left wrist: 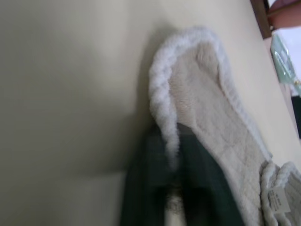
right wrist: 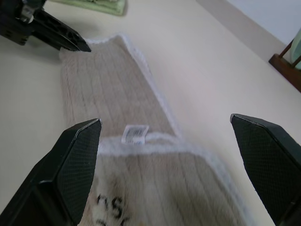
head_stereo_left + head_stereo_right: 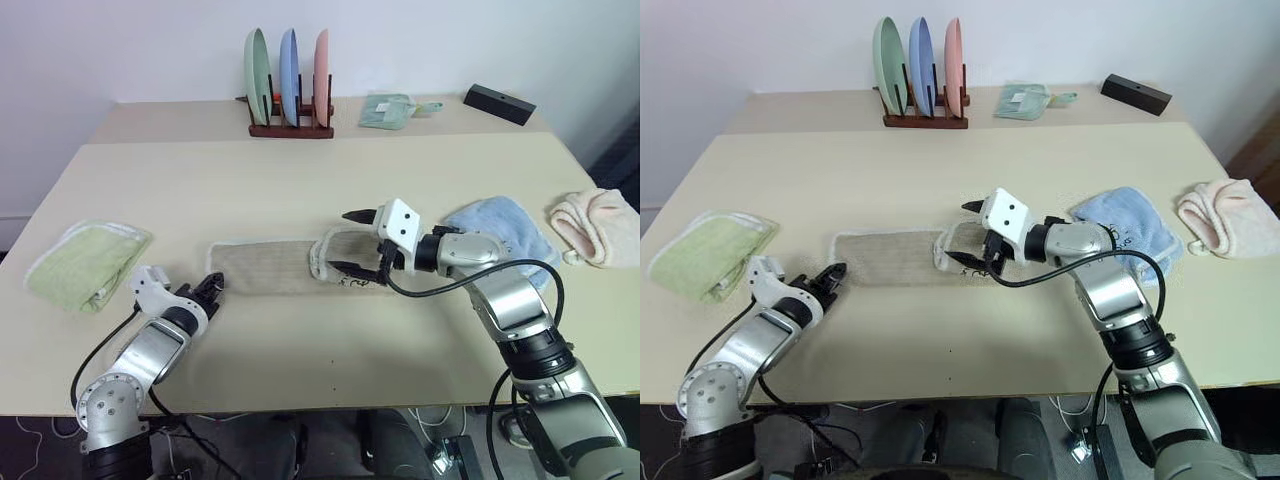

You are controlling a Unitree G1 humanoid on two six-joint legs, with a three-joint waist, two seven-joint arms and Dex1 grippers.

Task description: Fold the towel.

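Towel: long beige terry-cloth towel point(image 3: 280, 266) lay flat mid-table point(image 3: 300, 190).
Left gripper point(image 3: 210, 287): pinching its whitish end edge.
Right gripper point(image 3: 356, 241): spread above the folded end.
Risk: thin edge grip could slip when lifted.

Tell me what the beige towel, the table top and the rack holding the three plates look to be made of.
The towel: soft terry-like cloth, matte, with ribbed pile and a fluffy whitish edging; a sewn-in label supports fabric.
The table: smooth, pale cream surface with a faint sheen, probably laminate or painted board; a seam runs across the back.
The rack: dark reddish-brown, likely stained or varnished wood.
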